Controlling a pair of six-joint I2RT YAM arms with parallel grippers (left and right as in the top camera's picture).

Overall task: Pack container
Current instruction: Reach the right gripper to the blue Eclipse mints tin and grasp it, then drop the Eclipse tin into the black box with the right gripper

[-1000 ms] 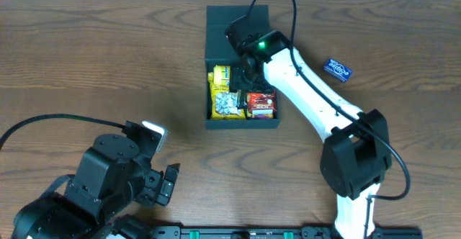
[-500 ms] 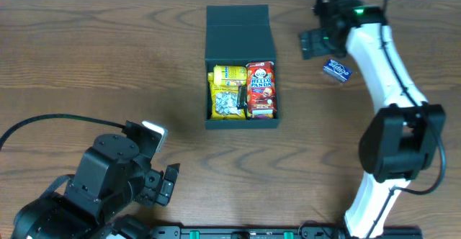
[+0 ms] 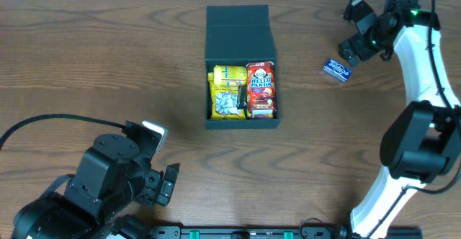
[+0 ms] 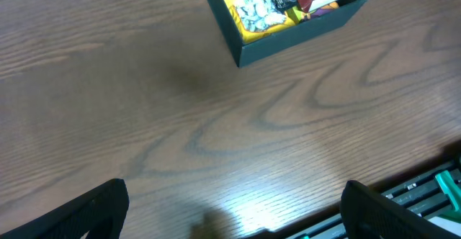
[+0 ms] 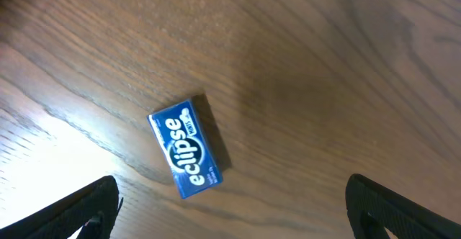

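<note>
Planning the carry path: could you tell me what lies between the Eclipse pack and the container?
Only bare table between Eclipse pack and container, in the overhead view.

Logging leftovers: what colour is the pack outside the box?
Blue pack with white lettering; right wrist view shows it best.

The overhead camera looks straight down on the whole desk. It shares the container with the left wrist view, and the blue packet with the close right wrist view.
</note>
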